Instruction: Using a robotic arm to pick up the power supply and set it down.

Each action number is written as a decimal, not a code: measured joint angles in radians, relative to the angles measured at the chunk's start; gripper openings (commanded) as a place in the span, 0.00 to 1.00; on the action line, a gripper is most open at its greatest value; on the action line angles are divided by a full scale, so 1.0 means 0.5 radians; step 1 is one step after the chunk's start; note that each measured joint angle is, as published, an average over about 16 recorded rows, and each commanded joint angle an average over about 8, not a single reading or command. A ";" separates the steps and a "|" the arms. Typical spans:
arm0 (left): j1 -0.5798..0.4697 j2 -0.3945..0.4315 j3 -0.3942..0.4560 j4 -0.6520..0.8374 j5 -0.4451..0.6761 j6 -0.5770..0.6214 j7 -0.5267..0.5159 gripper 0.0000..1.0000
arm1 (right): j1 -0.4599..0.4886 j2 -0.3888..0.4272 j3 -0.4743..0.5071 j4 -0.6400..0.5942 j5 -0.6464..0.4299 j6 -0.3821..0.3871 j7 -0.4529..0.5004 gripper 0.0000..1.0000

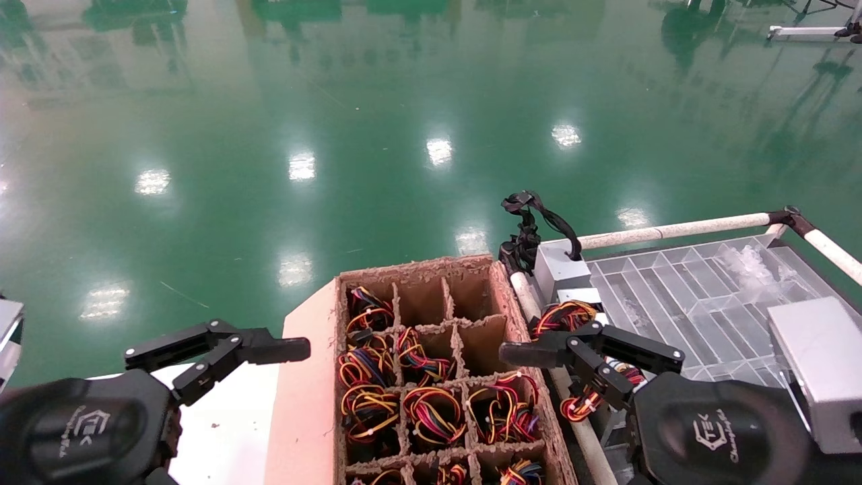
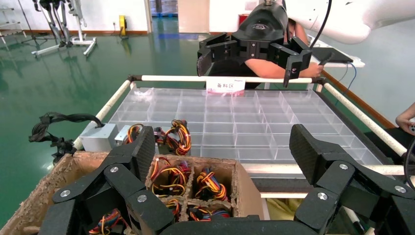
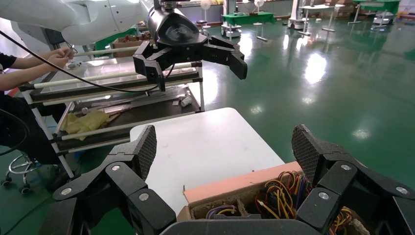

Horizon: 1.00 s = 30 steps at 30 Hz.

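A brown divided carton [image 1: 518, 316] [image 2: 249, 191] [image 3: 235, 183] holds several power supplies, seen as looped red, yellow and black wire bundles [image 1: 431, 411]. One more power supply [image 1: 566, 315] [image 2: 172, 138] lies on the near corner of the clear tray [image 1: 680, 296] [image 2: 244, 117]. My right gripper [image 1: 532, 353] [image 3: 225, 144] is open and points left over the carton's right wall, just in front of that power supply. On the carton's left side my left gripper [image 1: 269, 350] [image 2: 222, 147] hangs open and holds nothing.
A grey box with a thick black cable [image 1: 559, 269] [image 2: 98, 137] sits beside the tray's corner. White rails [image 1: 673, 230] frame the tray. A white table [image 1: 229, 417] [image 3: 205, 147] lies left of the carton. A pale grey block [image 1: 818, 370] rides on my right arm.
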 measured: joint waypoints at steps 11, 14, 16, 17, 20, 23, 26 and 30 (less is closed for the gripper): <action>0.000 0.000 0.000 0.000 0.000 0.000 0.000 0.06 | 0.000 0.000 0.000 0.000 0.000 0.000 0.000 1.00; 0.000 0.000 0.000 0.000 0.000 0.000 0.000 0.00 | 0.000 0.000 0.000 0.000 0.000 0.000 0.000 1.00; 0.000 0.000 0.000 0.000 0.000 0.000 0.000 0.00 | 0.000 0.000 0.000 0.000 0.000 0.000 0.000 1.00; 0.000 0.000 0.000 0.000 0.000 0.000 0.000 0.00 | 0.000 0.000 0.000 0.000 0.000 0.000 0.000 1.00; 0.000 0.000 0.000 0.000 0.000 0.000 0.000 0.00 | 0.000 0.000 0.000 0.000 0.000 0.000 0.000 1.00; 0.000 0.000 0.000 0.000 0.000 0.000 0.000 0.00 | 0.000 0.000 0.000 0.000 0.000 0.000 0.000 1.00; 0.000 0.000 0.000 0.000 0.000 0.000 0.000 0.00 | 0.000 0.000 0.000 0.000 0.000 0.000 0.000 1.00; 0.000 0.000 0.000 0.000 0.000 0.000 0.000 0.00 | 0.000 0.000 0.000 0.000 0.000 0.000 0.000 1.00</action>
